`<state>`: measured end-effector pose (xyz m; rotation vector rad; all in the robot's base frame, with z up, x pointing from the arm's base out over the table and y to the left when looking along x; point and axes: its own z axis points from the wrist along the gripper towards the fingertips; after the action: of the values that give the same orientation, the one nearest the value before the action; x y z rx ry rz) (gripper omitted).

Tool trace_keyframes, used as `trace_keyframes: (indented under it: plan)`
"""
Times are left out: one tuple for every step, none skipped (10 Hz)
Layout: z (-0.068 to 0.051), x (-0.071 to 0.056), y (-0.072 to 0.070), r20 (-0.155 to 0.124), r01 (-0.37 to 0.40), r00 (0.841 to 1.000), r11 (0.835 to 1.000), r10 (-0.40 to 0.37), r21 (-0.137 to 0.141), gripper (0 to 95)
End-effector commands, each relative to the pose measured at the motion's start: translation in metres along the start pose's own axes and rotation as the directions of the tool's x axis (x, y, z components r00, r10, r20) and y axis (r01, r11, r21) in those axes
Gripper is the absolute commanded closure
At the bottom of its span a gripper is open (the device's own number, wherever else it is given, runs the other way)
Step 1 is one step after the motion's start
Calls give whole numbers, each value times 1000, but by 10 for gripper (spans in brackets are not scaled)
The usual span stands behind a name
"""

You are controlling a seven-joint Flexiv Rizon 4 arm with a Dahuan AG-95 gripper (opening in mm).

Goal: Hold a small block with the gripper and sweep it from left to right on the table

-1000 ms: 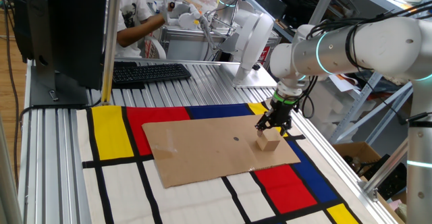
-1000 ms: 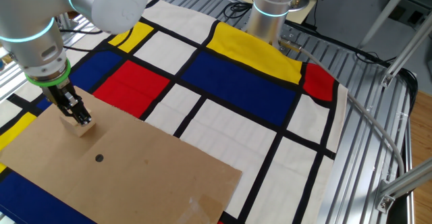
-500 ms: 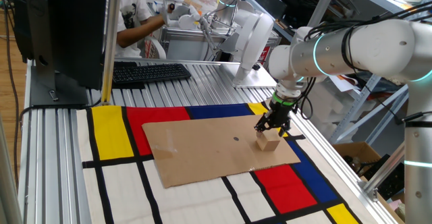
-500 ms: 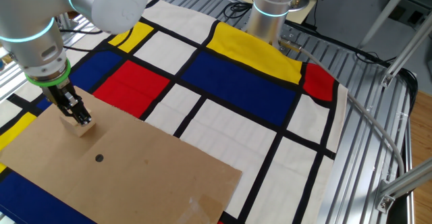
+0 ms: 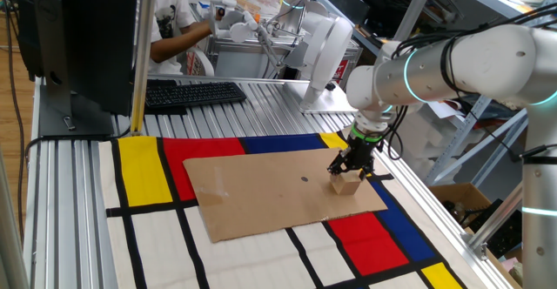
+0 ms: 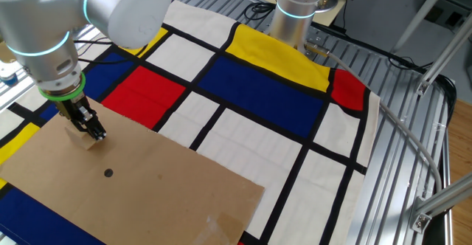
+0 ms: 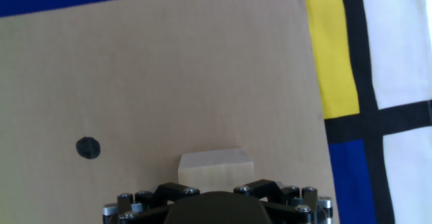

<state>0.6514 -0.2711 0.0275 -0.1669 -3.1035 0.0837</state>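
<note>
Cardboard (image 7: 169, 82) fills most of the hand view, block (image 7: 214, 166) under the spread hand (image 5: 350, 170); fixed views add more mat (image 6: 251, 83).

Hand view: block (image 7: 216, 166) half hidden under the hand's body; fingertips not visible. Cardboard (image 7: 169, 82) cut off at left and bottom edges.

The other fixed view: block (image 6: 86, 138) mostly covered by hand (image 6: 90, 125); contact cannot be told. Cardboard runs off the bottom edge.

One fixed view: person (image 5: 174, 19) at rear partly hidden behind monitor (image 5: 83, 36) and post.
</note>
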Motion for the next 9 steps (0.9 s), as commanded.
trace_keyframes:
  plan:
    - [1,-1,0,-4,-1,1000,1000,1,-5,0]
    - [2,-1,0,-4,0,1000,1000,0,-2,0]
    - [3,-1,0,-5,0,1000,1000,0,-2,0]
    - [4,-2,0,-5,1,1000,1000,-1,-4,0]
    - [6,-2,1,-2,2,1000,1000,-2,-3,0]
    - [7,-2,1,-3,1,1000,1000,-1,-2,0]
    - [7,-2,1,-1,4,1000,1000,-4,1,0]
    - [8,-2,1,-2,4,1000,1000,-4,-3,0]
    - [8,-3,1,-4,5,1000,1000,-5,-2,0]
